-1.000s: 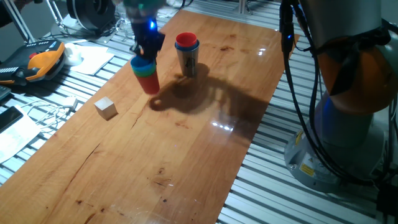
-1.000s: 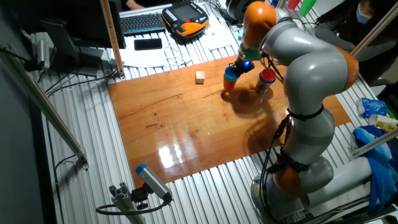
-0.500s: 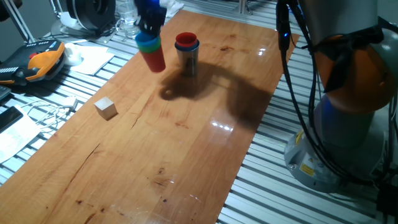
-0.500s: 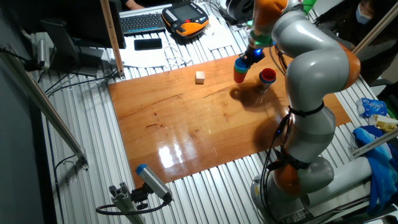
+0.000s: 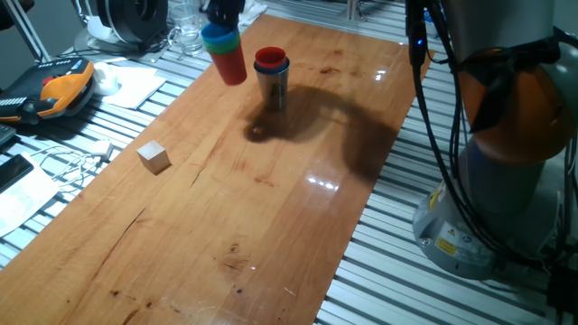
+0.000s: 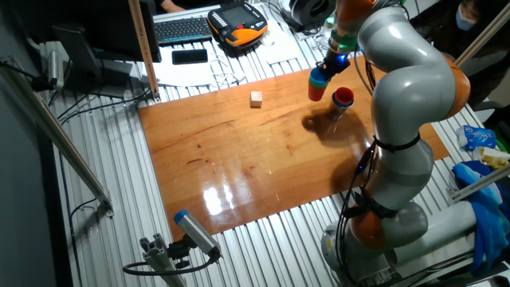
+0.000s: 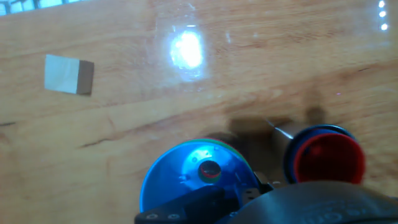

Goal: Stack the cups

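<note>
Pincer (image 5: 223, 16) is clenched on a nested stack of cups (image 5: 226, 51), blue on top, then green, red lowest, held up off the counter (image 5: 271, 217) w/ a clear gap beneath; its shadow falls on the wood below and to the side. In the other fixed view the pincer (image 6: 333, 64) sits at the stack's (image 6: 319, 82) upper rim, blue light glowing on the wrist. Hand view looks straight down into the blue cup's mouth (image 7: 193, 180); pincer body covers the bottom edge of the frame, fingers themselves not distinguishable.

Just beside the held stack, lower than it, a second stack stands upright on the counter: red cup inside a blue one, both seated on the steel cup (image 5: 273, 77). In hand view its red mouth w/ blue rim (image 7: 328, 160) is right beside the held stack, apart from it, not touching. Other fixed view shows it (image 6: 342, 101) next to the held stack as well.

Wooden cube (image 5: 154, 157) lies well away from the pincer on the counter, near the edge; in hand view it (image 7: 68, 74) is at upper left.
</note>
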Robot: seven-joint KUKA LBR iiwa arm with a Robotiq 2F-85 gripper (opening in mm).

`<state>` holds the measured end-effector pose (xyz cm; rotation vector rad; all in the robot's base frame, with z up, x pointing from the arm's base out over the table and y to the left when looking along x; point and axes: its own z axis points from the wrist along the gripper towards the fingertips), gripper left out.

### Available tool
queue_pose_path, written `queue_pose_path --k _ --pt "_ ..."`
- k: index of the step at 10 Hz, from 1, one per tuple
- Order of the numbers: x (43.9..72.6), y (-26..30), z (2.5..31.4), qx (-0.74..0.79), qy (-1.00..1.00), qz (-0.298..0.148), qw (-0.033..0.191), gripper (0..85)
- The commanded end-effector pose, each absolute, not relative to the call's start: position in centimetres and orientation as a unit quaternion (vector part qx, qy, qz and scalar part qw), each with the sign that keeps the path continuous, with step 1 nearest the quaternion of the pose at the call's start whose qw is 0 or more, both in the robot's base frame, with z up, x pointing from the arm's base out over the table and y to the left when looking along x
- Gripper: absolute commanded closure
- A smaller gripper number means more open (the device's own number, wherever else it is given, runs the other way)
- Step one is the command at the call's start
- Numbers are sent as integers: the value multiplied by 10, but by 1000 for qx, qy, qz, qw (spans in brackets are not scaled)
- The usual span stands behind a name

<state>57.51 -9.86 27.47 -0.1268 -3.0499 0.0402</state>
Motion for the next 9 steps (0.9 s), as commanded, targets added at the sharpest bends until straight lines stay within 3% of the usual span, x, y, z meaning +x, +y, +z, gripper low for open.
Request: queue_pose_path --k 1,6,9 --pt "576 -100 273 -25 -999 20 45 850" --pt "581 -95 270 -58 -997 7 59 850" --pt "581 -95 270 -125 -991 28 43 850"
